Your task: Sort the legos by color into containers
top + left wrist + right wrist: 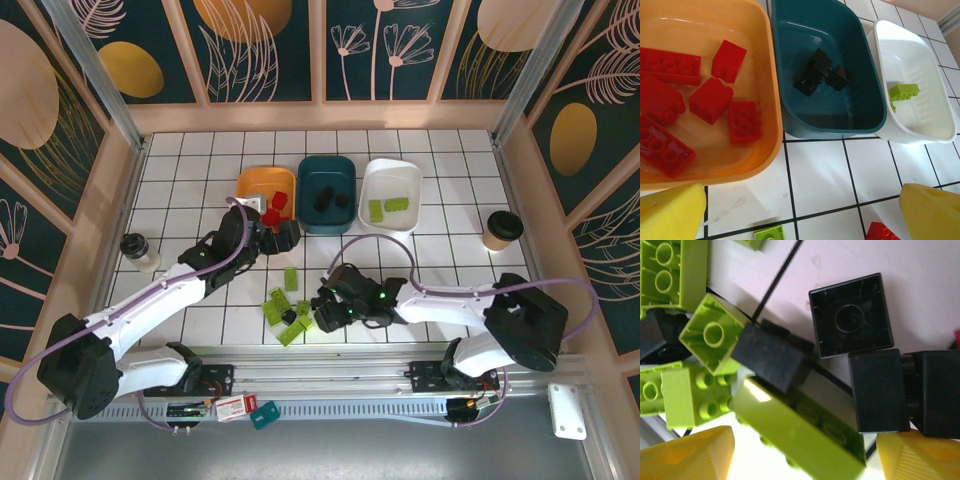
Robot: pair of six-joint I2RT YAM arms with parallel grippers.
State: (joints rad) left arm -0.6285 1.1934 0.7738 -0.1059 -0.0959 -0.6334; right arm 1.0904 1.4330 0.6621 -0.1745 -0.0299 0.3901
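Note:
Three containers stand in a row: the orange tub [252,180] holds several red legos [710,100], the teal tub [327,166] black ones [817,72], the white tub [390,170] lime green ones [903,91]. My left gripper [278,230] hovers open just in front of the orange tub [767,65], nothing between its fingers [670,212]. A green brick [767,233] and a red one [882,231] lie on the tiles below it. My right gripper [325,305] stands open over the loose pile. A long lime brick [800,435] lies slantwise between its fingers [687,455], beside black bricks [850,315].
More lime bricks [275,310] lie left of the right gripper, one apart at the pile's far side [291,277]. A brown paper cup [501,230] stands at the right wall and a small lidded cup [140,250] at the left. Wooden walls fence the tiled table.

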